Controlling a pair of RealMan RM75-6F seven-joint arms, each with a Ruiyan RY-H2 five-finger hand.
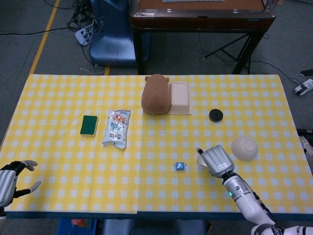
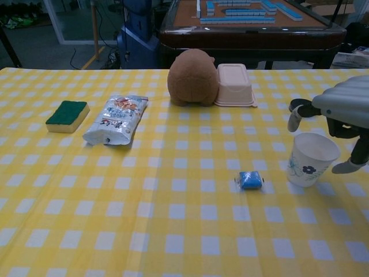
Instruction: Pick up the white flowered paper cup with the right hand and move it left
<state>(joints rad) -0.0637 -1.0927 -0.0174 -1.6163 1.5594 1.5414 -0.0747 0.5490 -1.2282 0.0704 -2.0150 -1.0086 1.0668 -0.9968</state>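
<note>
Left hand (image 1: 9, 180) sits idle at the table's near-left corner, fingers loosely apart, holding nothing, well away from the job. Further right: sponge (image 1: 89, 125), snack bag (image 1: 116, 128), plush (image 1: 155, 94) touching the tray (image 1: 179, 98), all far from the action. Small blue packet (image 2: 250, 180) lies just left of the cup (image 2: 311, 158), so it's in the way of a leftward move. Cup stands upright, mouth up, near the right front of the table. Right hand (image 2: 345, 113) hovers directly over it, fingers spread, one curling down on each side of the rim, not visibly touching yet. Cup's axis is vertical and lies straight below the palm: I'd judge the hand needs to drop and close, not shift sideways. Bowl (image 1: 244, 148) and black disc (image 1: 215, 115) lie beyond, right.
</note>
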